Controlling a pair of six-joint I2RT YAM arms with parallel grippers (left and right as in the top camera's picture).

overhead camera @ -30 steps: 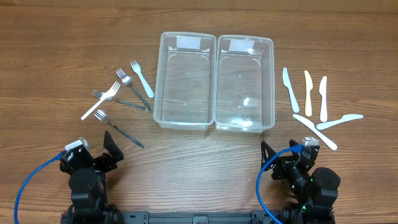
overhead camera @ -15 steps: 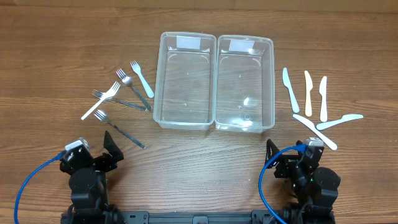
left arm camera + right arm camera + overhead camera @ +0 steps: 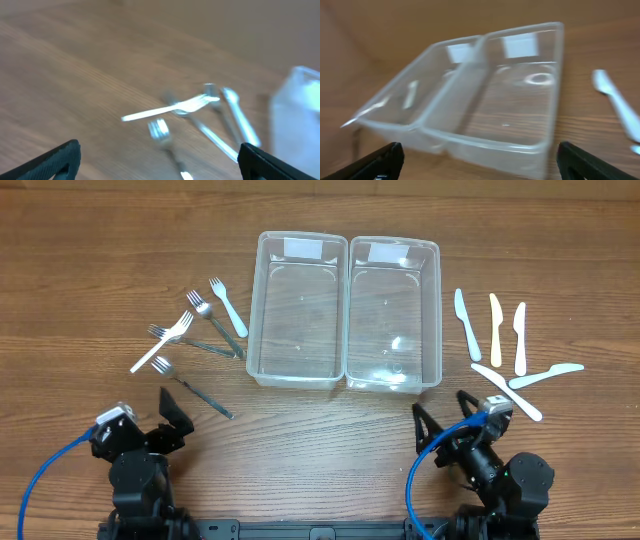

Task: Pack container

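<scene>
Two clear plastic containers stand side by side at the table's middle, the left one (image 3: 297, 310) and the right one (image 3: 394, 313), both empty. Several forks (image 3: 190, 340) lie left of them, metal and white plastic. Several plastic knives (image 3: 505, 345) lie to the right. My left gripper (image 3: 172, 420) is open and empty near the front edge, below the forks, which show blurred in the left wrist view (image 3: 190, 117). My right gripper (image 3: 440, 430) is open and empty in front of the right container, which shows with the left one in the right wrist view (image 3: 515, 95).
Blue cables loop from both arm bases at the front edge (image 3: 40, 480). A white knife (image 3: 617, 107) shows at the right of the right wrist view. Bare wood lies between the grippers and the containers.
Both arms have shifted slightly at the front edge; the right gripper has turned toward the containers. Nothing on the table has moved.
</scene>
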